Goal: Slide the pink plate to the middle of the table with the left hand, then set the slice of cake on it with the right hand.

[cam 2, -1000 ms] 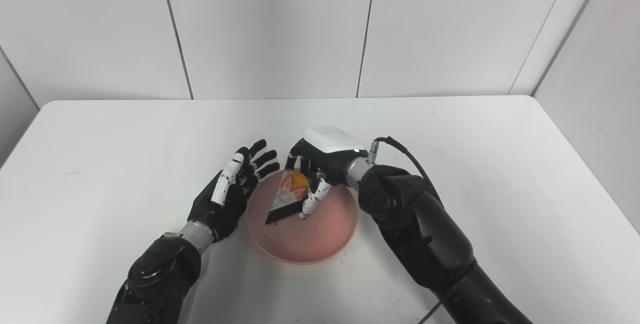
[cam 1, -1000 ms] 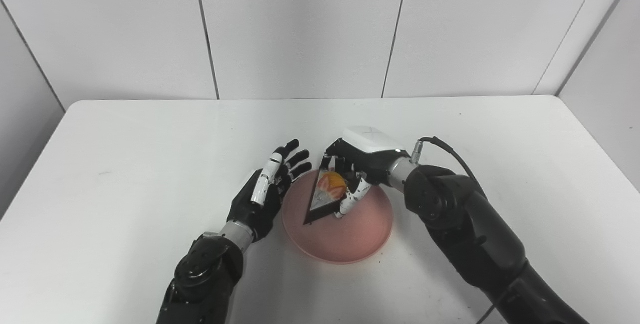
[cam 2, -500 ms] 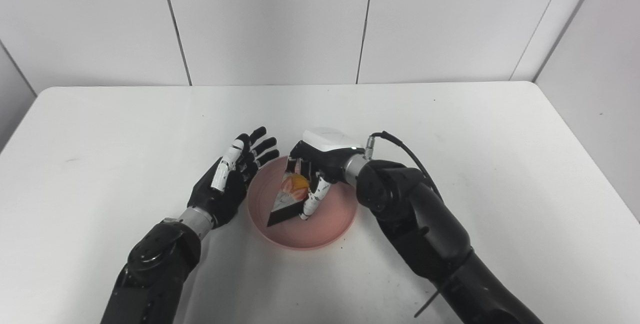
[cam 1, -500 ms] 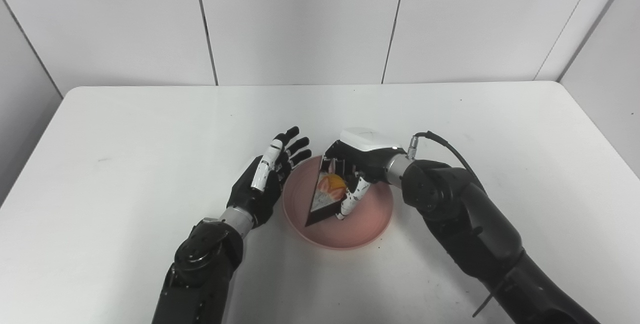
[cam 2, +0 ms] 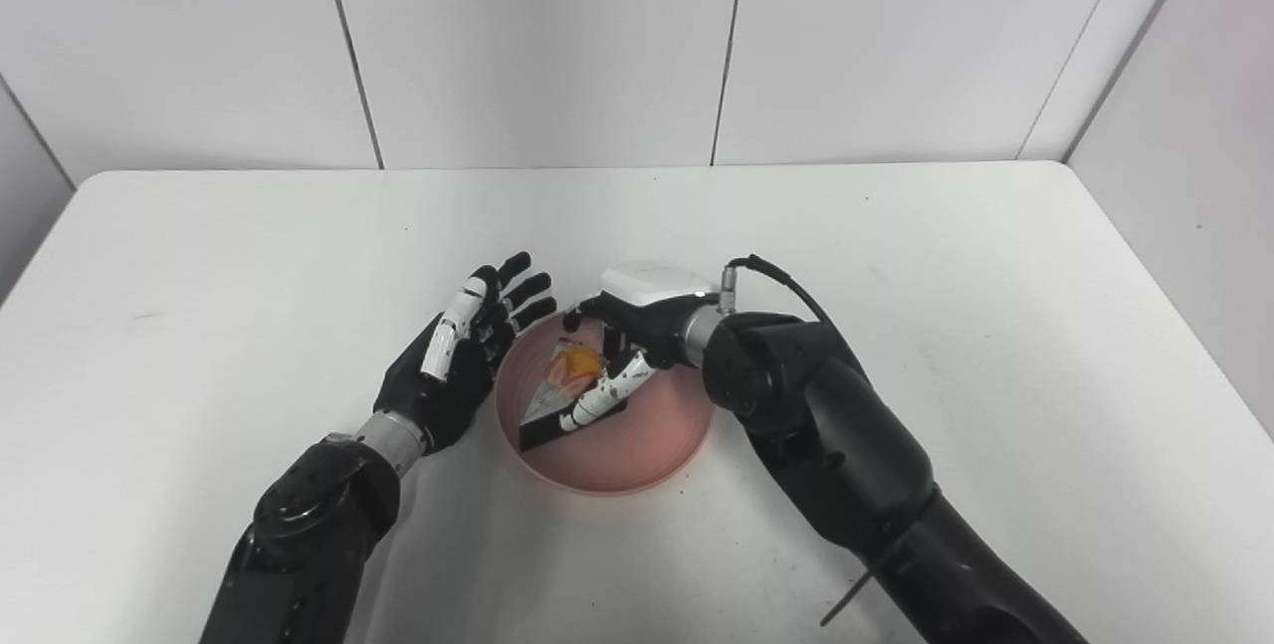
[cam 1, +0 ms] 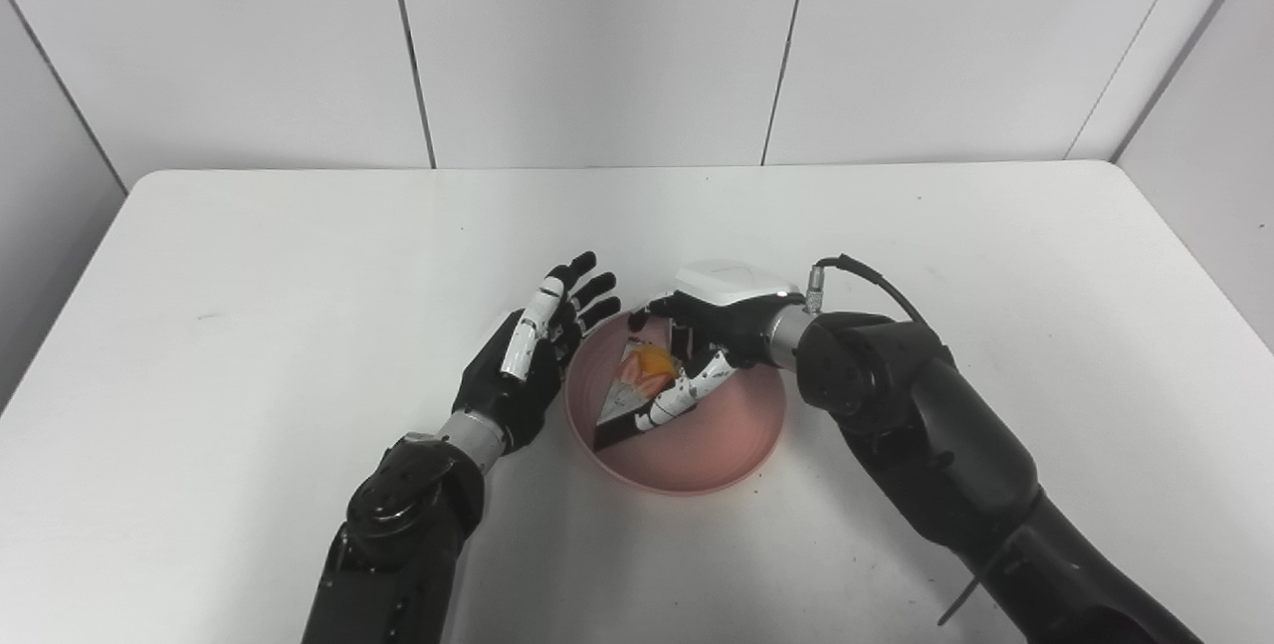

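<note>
The pink plate (cam 1: 732, 435) sits near the middle of the white table (cam 1: 249, 256). The slice of cake (cam 1: 637, 380), with a dark base and orange and red fruit on top, lies tilted in the plate's left half. My right hand (cam 1: 722, 321) reaches over the plate's far rim, thumb along the cake's near right side and fingers (cam 1: 687, 390) at its far end. My left hand (cam 1: 523, 365) is open, fingers spread and pointing away, standing just outside the plate's left rim. It holds nothing.
The table's back edge meets a white panelled wall (cam 1: 597, 47). A black cable (cam 1: 876, 281) loops from my right wrist. Nothing else stands on the table.
The camera tilted a little a second ago. My right hand has lowered the cake and tipped it leftward down into the plate, its fingers opening. The left hand has stayed put.
</note>
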Robot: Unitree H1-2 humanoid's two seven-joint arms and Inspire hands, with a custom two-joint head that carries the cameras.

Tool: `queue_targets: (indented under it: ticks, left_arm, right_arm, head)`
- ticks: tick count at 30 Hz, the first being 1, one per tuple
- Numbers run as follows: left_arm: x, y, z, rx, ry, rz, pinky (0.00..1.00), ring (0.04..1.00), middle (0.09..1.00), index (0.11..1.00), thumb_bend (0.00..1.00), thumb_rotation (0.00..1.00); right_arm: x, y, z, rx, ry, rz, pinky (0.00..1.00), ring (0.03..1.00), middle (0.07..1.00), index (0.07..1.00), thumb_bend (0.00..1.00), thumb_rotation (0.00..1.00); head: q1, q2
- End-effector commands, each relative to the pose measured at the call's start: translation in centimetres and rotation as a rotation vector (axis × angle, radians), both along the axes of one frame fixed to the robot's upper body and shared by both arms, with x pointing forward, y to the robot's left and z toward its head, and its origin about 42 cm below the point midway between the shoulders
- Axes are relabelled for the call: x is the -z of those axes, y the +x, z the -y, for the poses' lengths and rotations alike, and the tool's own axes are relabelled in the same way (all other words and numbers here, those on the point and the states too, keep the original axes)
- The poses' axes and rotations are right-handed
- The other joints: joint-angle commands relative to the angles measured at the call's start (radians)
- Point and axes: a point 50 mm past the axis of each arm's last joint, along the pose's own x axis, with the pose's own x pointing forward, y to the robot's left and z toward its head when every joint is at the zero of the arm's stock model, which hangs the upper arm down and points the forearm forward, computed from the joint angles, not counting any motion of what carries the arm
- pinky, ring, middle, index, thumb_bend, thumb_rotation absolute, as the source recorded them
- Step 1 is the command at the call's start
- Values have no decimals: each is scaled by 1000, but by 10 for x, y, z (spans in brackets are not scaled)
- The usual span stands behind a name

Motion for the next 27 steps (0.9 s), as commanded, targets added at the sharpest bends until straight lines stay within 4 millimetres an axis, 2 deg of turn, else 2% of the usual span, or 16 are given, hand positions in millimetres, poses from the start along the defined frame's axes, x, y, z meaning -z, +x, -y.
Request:
queue_targets:
  ticks: [1, 8, 13, 15, 18, 19, 20, 23, 25, 27]
  left_arm:
    - [16, -6, -4, 3, 31, -82, 929, 932, 948, 959, 359, 1000]
    - [15, -5, -4, -10, 42, -88, 910, 917, 932, 941, 368, 1000]
    - [15, -6, -4, -10, 26, -94, 919, 921, 935, 948, 369, 1000]
    - [15, -6, -4, -12, 20, -97, 924, 924, 936, 948, 363, 1000]
    - [15, -6, -4, -15, 24, -92, 921, 925, 932, 944, 359, 1000]
    - [15, -6, -4, -15, 26, -90, 922, 928, 933, 944, 356, 1000]
    - [15, -6, -5, -13, 28, -88, 924, 932, 935, 945, 357, 1000]
    - [14, -7, -5, -14, 28, -85, 925, 931, 936, 940, 355, 1000]
    - [15, -7, -6, -19, 26, -86, 924, 928, 935, 936, 354, 1000]
    - [15, -7, -7, -21, 28, -87, 916, 921, 930, 930, 358, 1000]
  right_arm:
    - [-20, 1, 1, 6, -6, 52, 523, 734, 959, 1000, 962, 577]
    - [-36, -7, -2, 1, -15, 66, 503, 741, 971, 1000, 967, 561]
    - [-58, -19, -1, -22, -30, 109, 504, 762, 960, 1000, 987, 558]
    - [-69, -26, 0, -33, -38, 134, 536, 773, 928, 1000, 994, 580]
    - [-84, -37, 3, -27, -27, 167, 640, 857, 924, 1000, 1000, 595]
    - [-88, -40, 3, -26, -21, 175, 627, 853, 914, 1000, 991, 591]
    - [-94, -43, 5, -24, -8, 189, 549, 770, 903, 1000, 990, 590]
    - [-104, -50, 13, -8, 51, 218, 473, 705, 899, 1000, 994, 596]
    - [-103, -51, 20, 10, 108, 238, 479, 719, 900, 1000, 1000, 595]
    - [-94, -50, 34, 40, 209, 291, 451, 667, 873, 1000, 963, 673]
  head:
    - [1, 1]
    - [-4, -2]
    - [-6, -1]
    - [-9, -2]
    - [-9, -2]
    - [-9, -2]
    - [-10, -3]
    - [-10, -3]
    - [-11, -3]
    - [-10, -3]
